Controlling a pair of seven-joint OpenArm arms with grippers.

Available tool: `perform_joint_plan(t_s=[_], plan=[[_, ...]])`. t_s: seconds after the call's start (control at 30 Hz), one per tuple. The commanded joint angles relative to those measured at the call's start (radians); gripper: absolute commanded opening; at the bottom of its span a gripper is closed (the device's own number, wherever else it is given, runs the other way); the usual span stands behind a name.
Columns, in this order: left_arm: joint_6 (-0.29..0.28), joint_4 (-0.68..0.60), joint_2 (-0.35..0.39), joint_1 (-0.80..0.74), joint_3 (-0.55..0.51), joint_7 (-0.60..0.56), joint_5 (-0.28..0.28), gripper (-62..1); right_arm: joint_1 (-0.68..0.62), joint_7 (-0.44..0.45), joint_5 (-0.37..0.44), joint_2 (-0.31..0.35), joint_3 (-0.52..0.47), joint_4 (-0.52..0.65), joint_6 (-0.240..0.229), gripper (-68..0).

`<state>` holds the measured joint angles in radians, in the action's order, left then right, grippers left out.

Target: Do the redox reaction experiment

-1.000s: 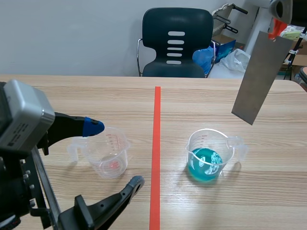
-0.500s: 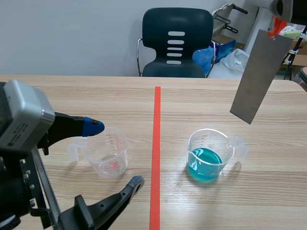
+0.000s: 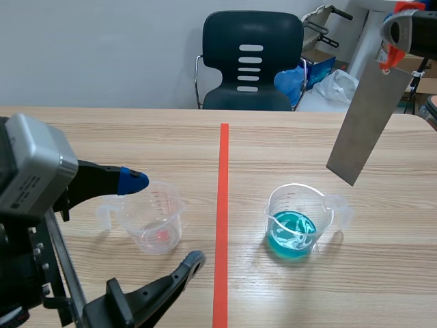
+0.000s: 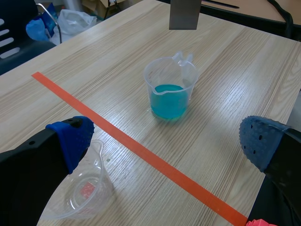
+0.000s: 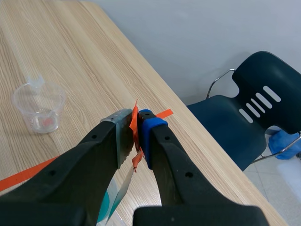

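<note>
The wooden table (image 3: 382,287) lies under both my claws. My right claw (image 5: 136,127) is up high, pinched tight on the grey metal sheet (image 3: 362,126) by its orange-red tab (image 5: 135,123). The sheet hangs tilted in the air, its lower corner at about one o'clock from the beaker of blue liquid (image 3: 295,220). At nine o'clock from that, across the tape line (image 3: 222,225), the clear beaker (image 3: 153,217) stands beside one finger of my left claw (image 4: 167,141), spread wide.
</note>
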<state>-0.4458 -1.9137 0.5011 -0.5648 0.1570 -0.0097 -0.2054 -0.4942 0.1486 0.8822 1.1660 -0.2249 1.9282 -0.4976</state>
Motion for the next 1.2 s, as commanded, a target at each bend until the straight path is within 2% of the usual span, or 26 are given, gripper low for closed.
perform_joint_plan(t_s=[0.0, 0.2, 0.3, 0.47, 0.6, 0.77, 0.97, 1.17], plan=[[0.002, -0.012, -0.005, 0.005, 0.002, -0.016, -0.006, 1.4, 0.01, 0.018, 0.011, 0.003, -0.007, 0.004, 0.003, -66.8], [0.002, -0.012, -0.005, 0.005, 0.002, -0.016, -0.006, 1.4, 0.01, 0.053, -0.008, 0.003, 0.016, 0.004, 0.005, -66.8], [0.002, -0.012, -0.005, 0.005, 0.002, -0.016, -0.006, 1.4, 0.016, 0.089, -0.041, 0.003, 0.055, 0.004, 0.038, -66.8], [0.002, -0.012, -0.005, 0.005, 0.002, -0.016, -0.006, 1.4, 0.053, 0.11, -0.077, 0.003, 0.118, 0.004, 0.043, -66.8], [0.002, -0.012, -0.005, 0.005, 0.002, -0.016, -0.006, 1.4, 0.089, 0.115, -0.106, 0.003, 0.175, 0.004, 0.077, -66.8], [0.002, -0.012, -0.005, 0.005, 0.002, -0.016, -0.006, 1.4, 0.128, 0.127, -0.121, 0.0, 0.239, 0.004, 0.087, -66.8], [0.002, -0.012, -0.005, 0.005, 0.002, -0.016, -0.006, 1.4, 0.182, 0.107, -0.187, -0.058, 0.298, 0.002, 0.087, -66.8], [0.002, -0.012, -0.005, 0.005, 0.002, -0.016, -0.006, 1.4, 0.246, 0.072, -0.208, -0.1, 0.366, -0.002, 0.086, -66.8]])
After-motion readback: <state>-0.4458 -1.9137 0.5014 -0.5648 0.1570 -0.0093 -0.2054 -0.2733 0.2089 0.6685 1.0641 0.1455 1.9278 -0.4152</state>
